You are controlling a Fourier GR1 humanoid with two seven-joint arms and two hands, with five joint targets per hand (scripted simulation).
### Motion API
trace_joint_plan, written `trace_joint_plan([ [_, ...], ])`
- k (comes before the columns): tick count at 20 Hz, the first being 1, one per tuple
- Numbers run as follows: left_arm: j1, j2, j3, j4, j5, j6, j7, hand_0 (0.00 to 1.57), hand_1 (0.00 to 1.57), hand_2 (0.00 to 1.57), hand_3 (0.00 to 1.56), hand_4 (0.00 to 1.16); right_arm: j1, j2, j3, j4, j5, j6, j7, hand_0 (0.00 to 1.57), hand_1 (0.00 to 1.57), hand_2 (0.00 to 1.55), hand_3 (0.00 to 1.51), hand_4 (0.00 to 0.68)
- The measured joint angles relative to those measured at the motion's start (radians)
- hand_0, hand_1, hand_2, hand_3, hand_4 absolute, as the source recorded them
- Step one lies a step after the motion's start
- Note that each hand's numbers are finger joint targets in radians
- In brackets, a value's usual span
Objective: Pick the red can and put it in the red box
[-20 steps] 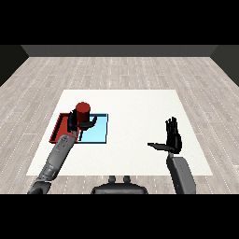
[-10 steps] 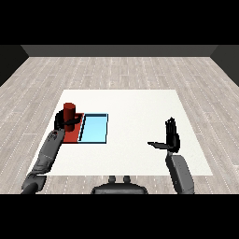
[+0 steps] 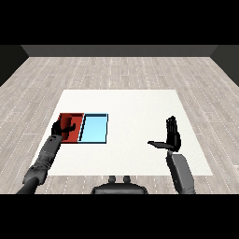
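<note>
Trays lay side by side at the left centre of the frame on the white table [image 3: 135, 107]: the red tray [image 3: 74, 119] on the left and the light blue tray [image 3: 94, 129] touching it on the right. The left hand [image 3: 60, 128] reached in from the lower left corner, its grey forearm stretching up to the red tray, and the black hand sat over that tray's left part. A red can [image 3: 68, 127] could be made out only as a red shape between the dark fingers, hard to tell apart from the tray's own red floor; it appeared to be low inside the red tray, with the fingers and thumb curled round it. Whether it stood upright or lay tilted could not be told. The light blue tray held nothing visible. The right hand [image 3: 172, 136] stood well apart at the right of the frame, above the bare table, raised on its forearm from the lower right, with its fingers straight and pointing up and the thumb stuck out toward the left, holding nothing.
</note>
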Motion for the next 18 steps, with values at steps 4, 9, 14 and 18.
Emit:
trace_joint_plan([
  [4, -0.053, -0.021, 0.006, 0.133, -0.024, 0.034, 0.029, 0.76, 0.76, 0.76, 0.00, 0.67, 0.005, 0.005, -0.006, -0.010, -0.002, 0.006, -0.023, 0.00, 0.00, 0.00, 0.00, 0.000],
  [9, -0.085, 0.004, 0.021, 0.217, -0.025, -0.052, 0.019, 0.00, 0.00, 0.00, 0.00, 0.65, 0.010, 0.016, 0.001, -0.024, 0.008, 0.005, -0.036, 0.00, 0.00, 0.00, 0.00, 0.000],
  [14, -0.119, 0.012, -0.043, 0.290, -0.099, -0.107, 0.076, 0.00, 0.00, 0.00, 0.00, 0.00, 0.026, 0.022, 0.009, -0.037, 0.012, 0.020, -0.060, 0.00, 0.00, 0.00, 0.00, 0.000],
  [18, -0.143, 0.032, -0.055, 0.322, -0.117, -0.139, 0.129, 0.00, 0.00, 0.00, 0.00, 0.00, 0.035, 0.029, 0.017, -0.072, 0.011, 0.018, -0.038, 0.00, 0.00, 0.00, 0.00, 0.000],
])
